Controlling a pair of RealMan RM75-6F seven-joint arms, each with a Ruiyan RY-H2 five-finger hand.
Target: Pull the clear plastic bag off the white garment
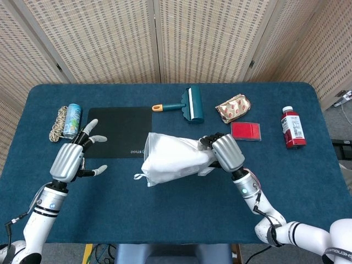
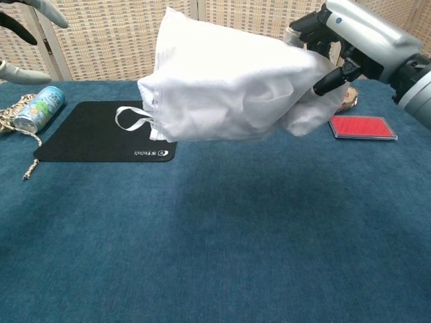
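The white garment, wrapped in a clear plastic bag, hangs in the air above the table's middle. My right hand grips its right end, and a white loop dangles from its left end. My left hand floats above the table's left side, fingers spread, holding nothing, a hand's width left of the garment. In the chest view only the left hand's fingertips show at the top left corner.
A black mat lies behind the garment. A can and a rope coil sit far left. A teal lint roller, a foil snack pack, a red box and a red bottle stand at the back right.
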